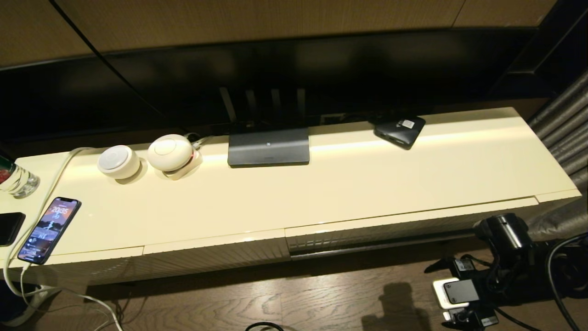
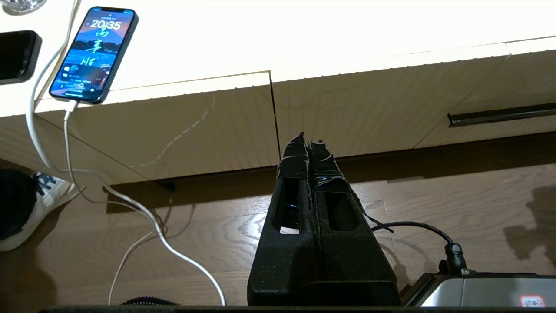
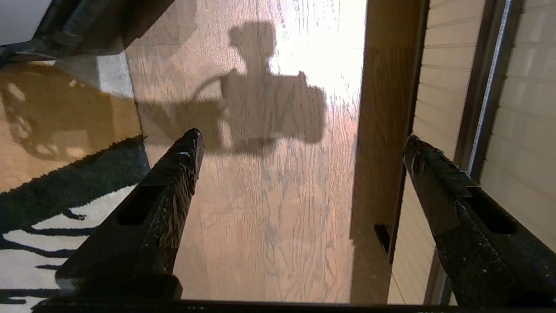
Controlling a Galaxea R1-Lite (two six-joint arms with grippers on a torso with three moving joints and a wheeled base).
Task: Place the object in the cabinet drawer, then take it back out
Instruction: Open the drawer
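Two end effectors, both mine and both empty, sit low before a long cream cabinet (image 1: 349, 184) whose glossy top serves as a counter. The cabinet drawer (image 1: 404, 229), wide with a ribbed front, looks fully closed. Its long axis runs crosswise ahead of my left end effector (image 2: 308, 143), whose fingers are pressed together and aim at the seam between two ribbed panels left of the drawer. My right end effector (image 3: 304, 143) is spread wide over the wooden floor (image 3: 269, 217), with ribbed cabinet front just beside one finger. I judge the right nearer the drawer's front. The water bottle stands upright at the far left of the counter. Above and to one side of the left fingertips, a lit phone (image 2: 93, 54) lies on the counter.
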